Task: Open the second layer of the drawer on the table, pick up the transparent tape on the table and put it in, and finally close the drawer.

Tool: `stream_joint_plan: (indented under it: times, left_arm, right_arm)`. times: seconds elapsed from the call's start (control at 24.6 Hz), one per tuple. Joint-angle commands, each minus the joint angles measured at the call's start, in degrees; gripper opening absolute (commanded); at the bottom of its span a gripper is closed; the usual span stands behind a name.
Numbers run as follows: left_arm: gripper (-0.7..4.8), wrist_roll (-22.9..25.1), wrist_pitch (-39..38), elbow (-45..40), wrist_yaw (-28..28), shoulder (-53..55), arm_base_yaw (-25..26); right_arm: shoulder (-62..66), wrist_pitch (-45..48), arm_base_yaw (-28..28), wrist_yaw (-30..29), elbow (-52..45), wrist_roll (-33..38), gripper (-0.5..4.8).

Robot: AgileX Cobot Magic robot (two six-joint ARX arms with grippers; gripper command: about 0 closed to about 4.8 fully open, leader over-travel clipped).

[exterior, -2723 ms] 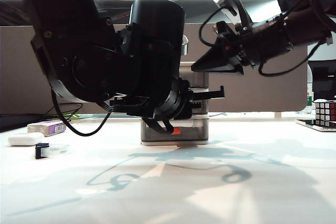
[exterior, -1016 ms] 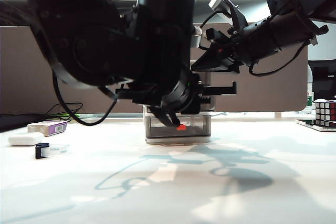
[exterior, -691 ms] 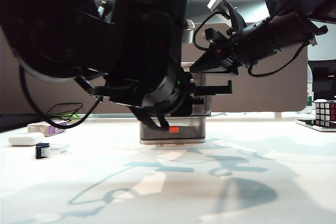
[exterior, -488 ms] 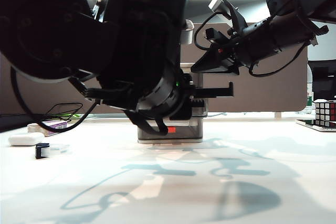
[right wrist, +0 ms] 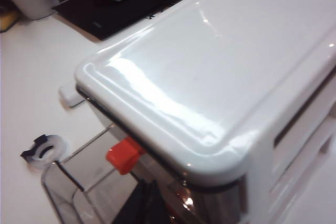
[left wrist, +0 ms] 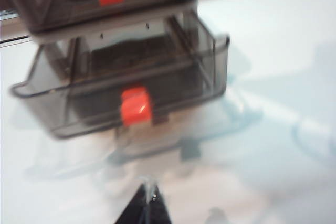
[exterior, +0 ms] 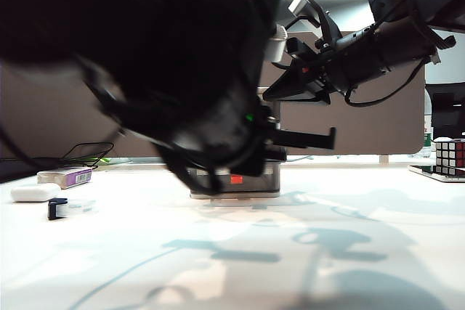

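The left gripper (left wrist: 145,208) has its jaws pressed together, empty, just in front of the drawer (left wrist: 121,51), whose second layer (left wrist: 126,85) stands pulled out. The right gripper (right wrist: 139,205), jaws also together as far as shows, rests by the drawer's white top. The transparent tape (exterior: 64,207) lies near the tabletop's (exterior: 305,252) left edge, beside a white oval case (exterior: 35,192).

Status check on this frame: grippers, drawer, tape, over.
Left gripper shut, empty, off the pulled-out second layer. Right gripper shut, above the drawer. Transparent tape untouched on the table. Nothing in the way.
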Motion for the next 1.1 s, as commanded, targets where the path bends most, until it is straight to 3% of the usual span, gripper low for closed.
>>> stream_joint_plan:
  times: [0.04, 0.08, 0.24, 0.33, 0.45, 0.61, 0.65, 0.73, 1.02, 1.06, 1.1]
  left_arm:
    - [0.26, -0.8, -6.3, -6.8, -1.0, -10.5, -0.2]
    - [0.26, -0.7, -6.3, -8.7, -0.6, -13.2, 0.0]
    - [0.27, -0.1, -11.3, -17.2, 17.1, -29.7, 6.0]
    - [0.41, 0.0, -18.8, -17.8, 25.6, -35.3, 11.0]
    - [1.75, 3.2, -26.9, -17.8, 36.4, -41.1, 19.5]
    - [3.37, 12.1, -28.5, -17.8, 49.0, -43.5, 30.7]
    - [4.26, 15.5, -28.2, -17.8, 53.7, -43.4, 36.1]
    - [4.64, 16.7, -28.0, -17.8, 54.8, -43.2, 41.7]
    - [4.79, 28.4, -28.4, -17.8, 64.7, -41.4, 51.4]
    - [4.79, 30.2, -28.4, -17.8, 66.7, -40.7, 53.0]
    - [4.79, 32.0, -28.3, -17.8, 72.5, -39.4, 55.5]
  right_arm:
    - [-0.2, 0.4, 0.1, -1.1, 0.3, 0.2, -0.05]
    - [-0.2, 0.3, 0.1, -1.2, 0.3, 0.2, -0.05]
    - [-0.2, 0.1, 0.1, -2.7, 0.3, 0.7, -0.05]
    - [-0.4, -0.3, 0.1, -2.8, 0.3, 0.7, -0.05]
    - [-0.4, -0.9, 0.1, -4.2, 0.3, 0.9, -0.05]
    - [-0.5, -2.0, 0.1, -5.0, 0.3, 1.4, -0.05]
    - [-0.5, -2.3, 0.1, -5.4, 0.3, 1.7, -0.05]
    - [-0.5, -2.6, 0.1, -6.4, 0.3, 1.8, -0.05]
    - [-0.5, -2.9, 0.1, -7.6, 0.2, 2.0, -0.05]
    - [-0.5, -2.9, 0.1, -7.7, 0.2, 2.0, -0.05]
    - [-0.5, -3.3, 0.1, -7.9, 0.2, 2.1, -0.05]
